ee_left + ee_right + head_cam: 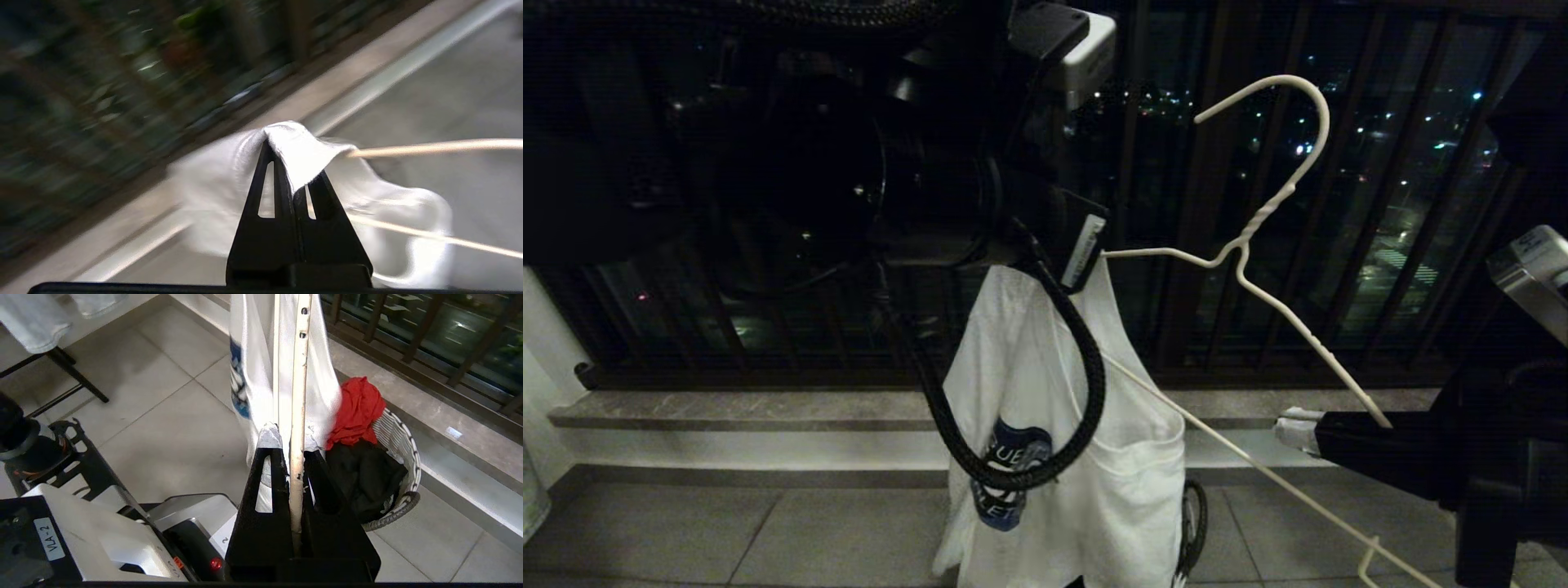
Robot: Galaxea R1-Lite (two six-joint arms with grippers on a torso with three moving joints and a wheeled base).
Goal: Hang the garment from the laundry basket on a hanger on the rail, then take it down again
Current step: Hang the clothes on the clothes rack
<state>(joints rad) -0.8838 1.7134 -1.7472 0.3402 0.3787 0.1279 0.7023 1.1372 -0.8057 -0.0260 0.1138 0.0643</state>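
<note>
Head view: dark balcony railing bars (1380, 204) across the back, tiled floor (768, 531) below, no rail in sight. In the middle, the garment (1094, 457), a white T-shirt with a blue chest print, hanging limp from a pinched bit of its upper edge, high above the floor. To the right of it, the hanger (1262, 216), thin off-white wire, tilted with hook uppermost, one arm running into the shirt, the other slanting down to the right gripper (1380, 420).

Right wrist view: laundry basket (402, 445) on the floor by the ledge, red and black clothes inside, just behind the hanging shirt. Right fingers (271, 465) closed tight on the wire arm, likely to steady the frame while the cloth is worked over it.

Left wrist view: left gripper (292, 163) with fingers fully closed on a fold of white fabric, wire passing beside and under the cloth; seemingly held up so the neck or shoulder can be drawn along the hanger's arm. Threading apparently only partly done; hanging on the rail not yet done.
</note>
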